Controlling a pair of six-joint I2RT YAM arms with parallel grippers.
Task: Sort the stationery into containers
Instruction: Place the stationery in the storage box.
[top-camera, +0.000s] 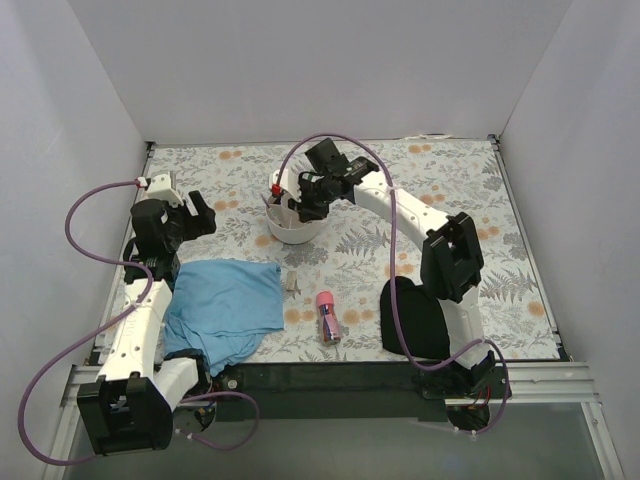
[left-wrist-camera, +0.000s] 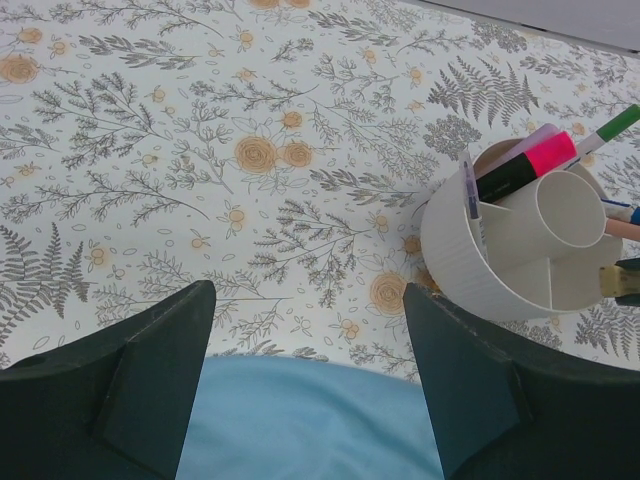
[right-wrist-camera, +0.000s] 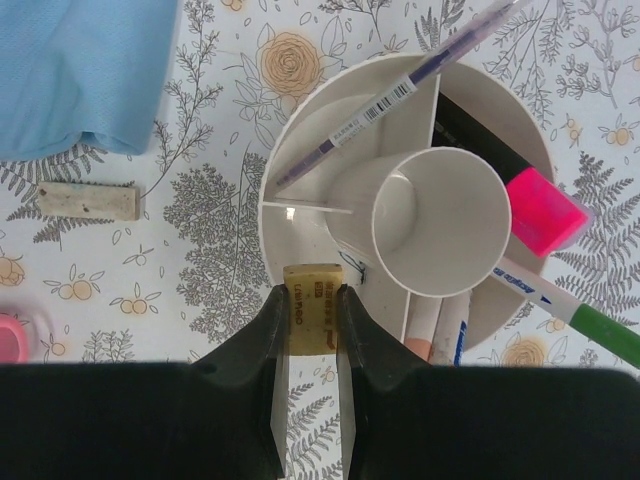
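Observation:
The white round organiser (top-camera: 296, 228) stands mid-table and holds a pink highlighter (right-wrist-camera: 545, 212), a purple pen (right-wrist-camera: 400, 95) and a green-capped marker (right-wrist-camera: 592, 328) in its outer compartments. Its central cup (right-wrist-camera: 440, 222) looks empty. My right gripper (right-wrist-camera: 311, 312) is shut on a small yellowish eraser (right-wrist-camera: 312, 283), held over the organiser's near rim (right-wrist-camera: 268, 215). My left gripper (left-wrist-camera: 308, 292) is open and empty above the edge of the blue cloth (left-wrist-camera: 300, 420), left of the organiser (left-wrist-camera: 480, 255). A stubby pink tube (top-camera: 328, 315) and a small grey piece (top-camera: 292, 284) lie on the table.
The blue cloth (top-camera: 225, 305) lies front left and a black cloth (top-camera: 412, 318) front right under the right arm. The grey piece also shows in the right wrist view (right-wrist-camera: 88, 201), beside the blue cloth. White walls enclose the floral table (top-camera: 450, 190).

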